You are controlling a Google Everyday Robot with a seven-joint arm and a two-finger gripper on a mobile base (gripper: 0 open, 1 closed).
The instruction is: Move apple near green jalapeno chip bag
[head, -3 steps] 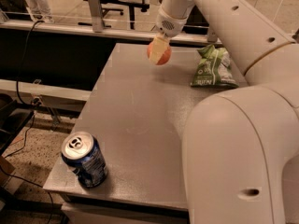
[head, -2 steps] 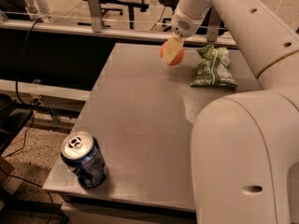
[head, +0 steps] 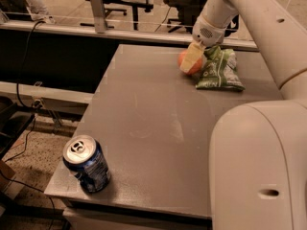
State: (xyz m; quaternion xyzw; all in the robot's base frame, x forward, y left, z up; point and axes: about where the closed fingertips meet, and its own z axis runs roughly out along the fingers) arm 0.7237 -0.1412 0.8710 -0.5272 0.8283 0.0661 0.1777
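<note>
The orange-red apple [head: 183, 60] sits low at the far side of the grey table [head: 144, 114], close against the left edge of the green jalapeno chip bag [head: 218, 70]. My gripper [head: 190, 66] comes down from the white arm at the top and is starting to open around the apple, with one cream finger [head: 193, 57] across its front. The other finger is hidden behind the apple. The chip bag lies flat and crinkled at the far right of the table. I cannot tell whether the apple touches the table.
A blue soda can [head: 88, 164] stands at the table's near left corner. My white arm body [head: 259, 171] fills the lower right. A rail and office chairs [head: 120, 4] stand beyond the table's far edge.
My gripper has carried the apple to the right and down, from above the table's far middle to right beside the chip bag.
</note>
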